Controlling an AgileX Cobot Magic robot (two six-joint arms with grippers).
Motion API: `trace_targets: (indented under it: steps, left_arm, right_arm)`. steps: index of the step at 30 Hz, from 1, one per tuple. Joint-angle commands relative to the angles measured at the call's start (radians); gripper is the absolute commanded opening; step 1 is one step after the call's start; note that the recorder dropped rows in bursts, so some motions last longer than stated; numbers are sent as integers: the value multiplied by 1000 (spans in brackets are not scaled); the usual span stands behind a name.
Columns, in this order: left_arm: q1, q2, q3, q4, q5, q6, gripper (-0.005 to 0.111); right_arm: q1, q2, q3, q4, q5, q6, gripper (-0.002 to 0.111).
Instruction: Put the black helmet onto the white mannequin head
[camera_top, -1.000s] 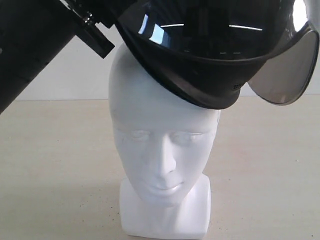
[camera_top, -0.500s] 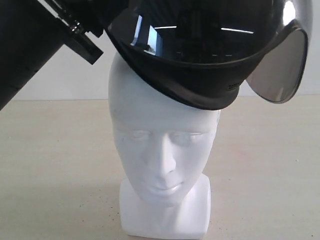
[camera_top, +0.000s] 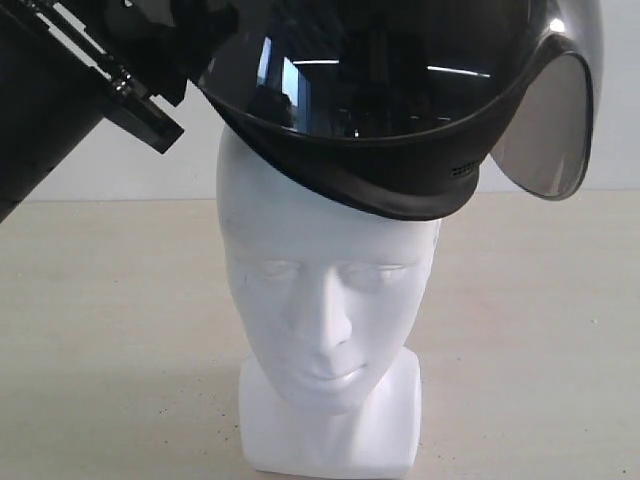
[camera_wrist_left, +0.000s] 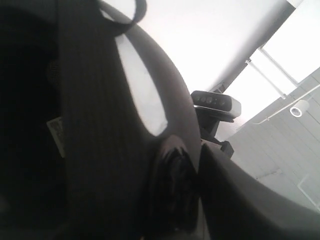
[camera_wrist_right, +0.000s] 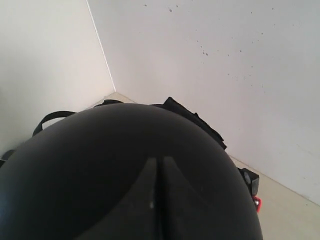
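Left hand (camera_top: 140, 105) grip unclear; matte black helmet (camera_top: 400, 188), smoky visor (camera_top: 400, 80), tilted atop white mannequin head (camera_top: 320, 290).

left arm (camera_top: 45, 110) comes in from the upper left corner of the exterior view, a fat black link slanting up toward the middle. at its end the left gripper (camera_top: 150, 105) sits high up, with a silver-edged rail and a square black block poking down to the right. honestly can't tell how its jaws stand, the tips are hidden there and the left wrist view is just dark shapes up close. the right arm only turns up through its own wrist view: the right gripper (camera_wrist_right: 159, 195) shows as two dark fingers (camera_wrist_right: 145, 200) lying side by side with just a thin seam between them, so closed as far as I can see
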Motion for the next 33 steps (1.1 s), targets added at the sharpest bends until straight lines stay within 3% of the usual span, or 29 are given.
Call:
trace_targets:
  steps: [1,9,19,26,33]
  left_arm:
    - [27,-17,5,-49,24,104,4]
    - [29,-17,21,-55,24,112,4]
    - [63,-17,72,-62,24,112,4]
    - [63,-17,96,-58,24,112,4]
    - [65,-21,133,-83,24,127,4]
  right_arm:
    - [1,15,3,21,50,-36,0]
    - [1,15,3,191,-2,-215,0]
    - [33,46,32,204,-5,-279,0]
    - [155,58,60,105,-122,-316,0]
    - [165,73,60,-20,-187,-199,0]
